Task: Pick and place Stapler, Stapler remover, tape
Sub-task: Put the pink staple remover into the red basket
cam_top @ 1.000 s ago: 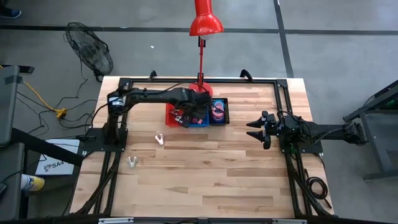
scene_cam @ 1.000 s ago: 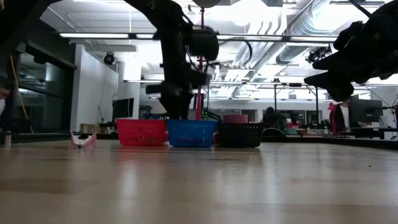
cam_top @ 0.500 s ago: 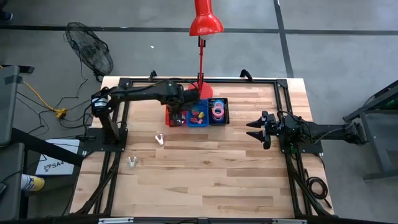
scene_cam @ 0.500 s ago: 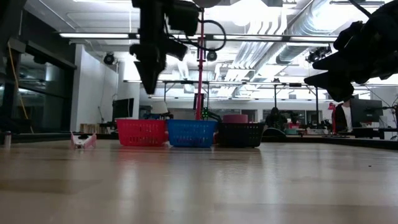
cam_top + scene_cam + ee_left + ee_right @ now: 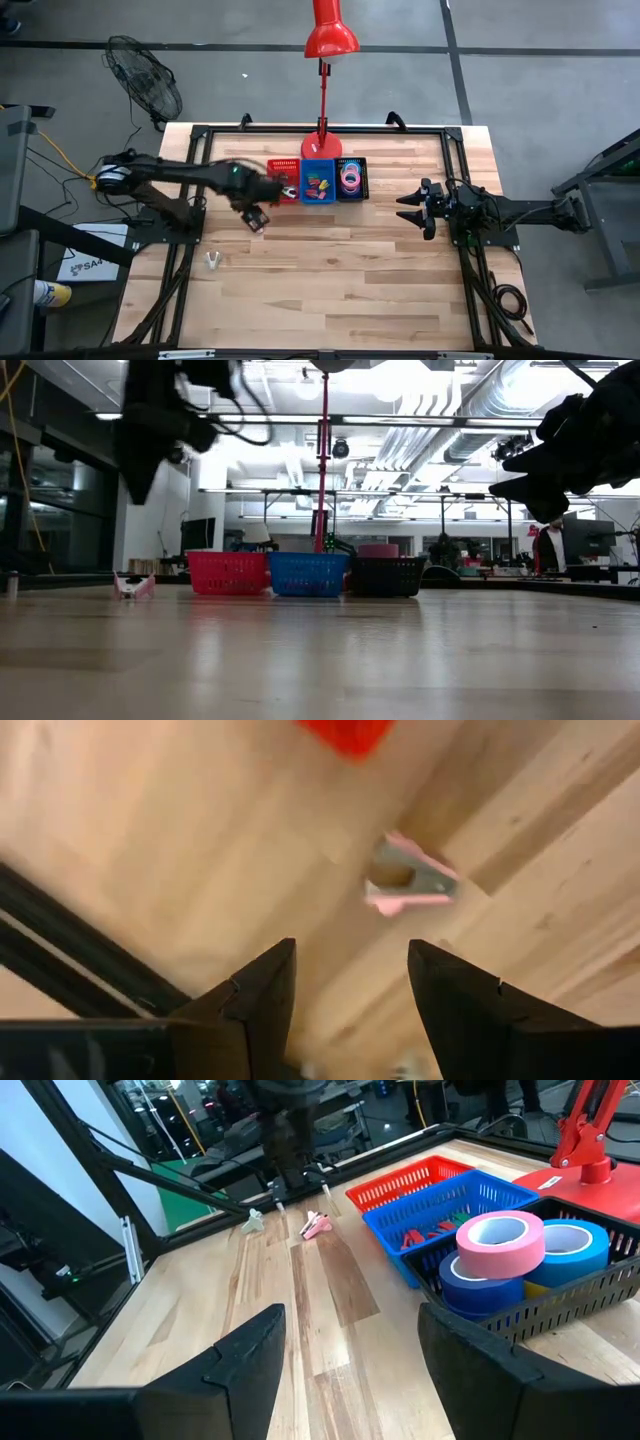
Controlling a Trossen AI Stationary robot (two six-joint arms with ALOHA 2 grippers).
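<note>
The rolls of tape (image 5: 520, 1255), pink, blue and darker blue, sit stacked in the black bin (image 5: 580, 1295), the right-hand one of three small bins in a row at about twelve o'clock on the wooden counter (image 5: 330, 270); from above their pink rings show in that bin (image 5: 351, 178). Just beside it stands the blue bin (image 5: 319, 183) with small coloured pieces inside, and next to that the red bin (image 5: 283, 180). At about seven o'clock from the red bin, a pink staple remover (image 5: 410, 880) lies on the bare boards, apart from the bins. The left claw (image 5: 257, 217) hangs over it without touching, its two dark fingers (image 5: 262, 995) parted about halfway with nothing between them, the remover showing beyond the gap. A second small pale remover (image 5: 212, 261) rests farther out, at roughly seven o'clock from the first. The right claw (image 5: 412, 209) waits above the counter at about three o'clock from the bins, well apart from them, about half open and empty. A red desk lamp (image 5: 328, 40) rises from its base just behind the bins.
</note>
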